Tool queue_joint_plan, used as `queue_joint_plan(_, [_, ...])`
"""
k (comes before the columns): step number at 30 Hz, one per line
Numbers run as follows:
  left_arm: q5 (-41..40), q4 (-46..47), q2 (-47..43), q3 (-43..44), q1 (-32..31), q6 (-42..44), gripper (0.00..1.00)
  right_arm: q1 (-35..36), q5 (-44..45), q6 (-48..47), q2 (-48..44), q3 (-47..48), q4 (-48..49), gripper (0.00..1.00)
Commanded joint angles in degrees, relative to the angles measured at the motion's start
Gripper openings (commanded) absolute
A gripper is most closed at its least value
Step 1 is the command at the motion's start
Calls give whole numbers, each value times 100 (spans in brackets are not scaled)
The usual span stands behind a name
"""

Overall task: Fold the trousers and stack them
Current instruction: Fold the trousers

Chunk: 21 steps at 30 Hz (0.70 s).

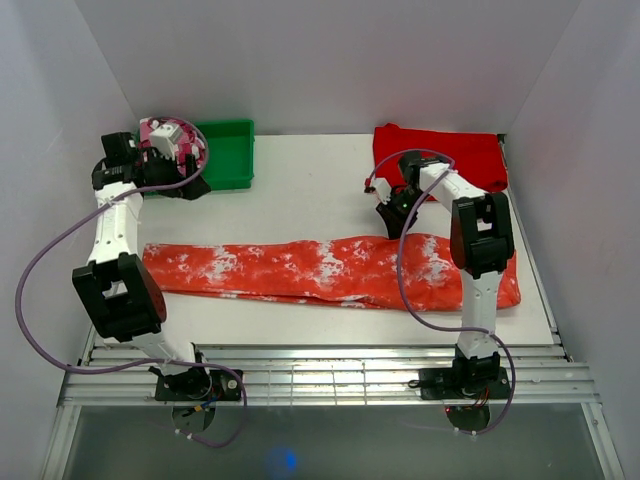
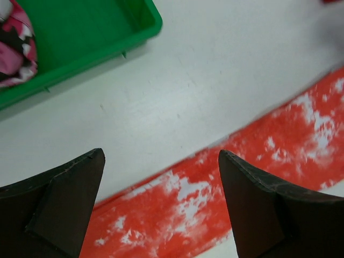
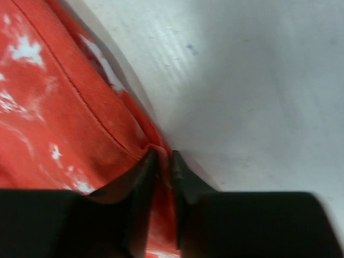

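Observation:
The trousers, orange-red with white splotches, lie stretched flat across the table from left to right. My right gripper is down at their far edge, right of the middle. In the right wrist view it is shut on a pinched fold of the trousers' hem. My left gripper hangs high at the back left near the green bin. Its jaws stand wide open with nothing between them. A stretch of the trousers lies on the table far below it.
A green bin sits at the back left and holds a pink, black and white cloth. A plain red folded cloth lies at the back right. White walls close in on three sides.

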Motion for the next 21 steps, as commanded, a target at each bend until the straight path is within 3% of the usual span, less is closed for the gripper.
queue_joint_plan(1, [-269,1332,-271,535,-6,-1607,98,243,-339,-210,-530,-398,-338,19])
queue_joint_plan(2, [-269,1360,-209,649,-14,-1827,98,261,-383,-218,-619,-468,-312,14])
queue_joint_plan(3, [253,1360,-52,746,-6,-1951,98,287,-471,-279,-716,-591,-320,9])
queue_joint_plan(5, [1168,1045,142,1045,-75,-1637,97,340,-524,-280,-1032,-758,-207,8])
queue_joint_plan(8, [365,666,161,941,-821,-1119,91,358,-498,-157,-1550,-1101,188,8])
queue_joint_plan(11, [-137,894,-164,177,-1367,-960,91,349,-454,62,-1964,-1286,505,8])
queue_joint_plan(16, [-410,1158,-340,-650,-1895,-1284,89,358,-586,72,-2535,-1654,725,8])
queue_joint_plan(21, [54,1158,-139,-994,-2167,-1828,84,366,-568,-227,-2737,-1936,646,8])
